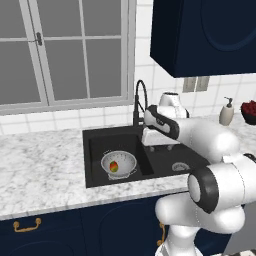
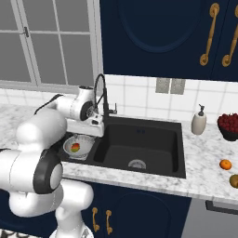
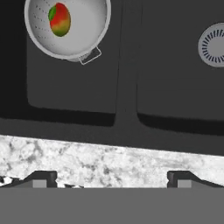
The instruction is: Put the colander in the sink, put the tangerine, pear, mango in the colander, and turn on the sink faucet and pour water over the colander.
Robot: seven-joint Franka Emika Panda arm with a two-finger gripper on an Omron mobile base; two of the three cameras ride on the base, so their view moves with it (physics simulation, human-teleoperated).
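Note:
The silver colander point(image 1: 126, 161) sits in the left basin of the black sink point(image 1: 91, 155). Inside it lies the red-green mango point(image 1: 114, 166), which also shows in the colander point(image 3: 83, 30) at the top left of the hand view. My gripper point(image 3: 111, 181) hangs open and empty above the front of the divider between the two basins, to the right of the colander. On the counter to the right of the sink rest the orange tangerine point(image 2: 225, 164) and, nearer the front edge, the dull pear point(image 2: 234, 180). The black gooseneck faucet point(image 1: 140, 99) arches behind my hand; no water runs.
A pale soap pump point(image 2: 199, 122) and a dark bowl of red fruit point(image 2: 228, 125) stand at the back right of the marble counter point(image 2: 204, 153). The right basin's drain point(image 3: 214, 44) is bare. Dark wall cabinets hang above, and a window is at the left.

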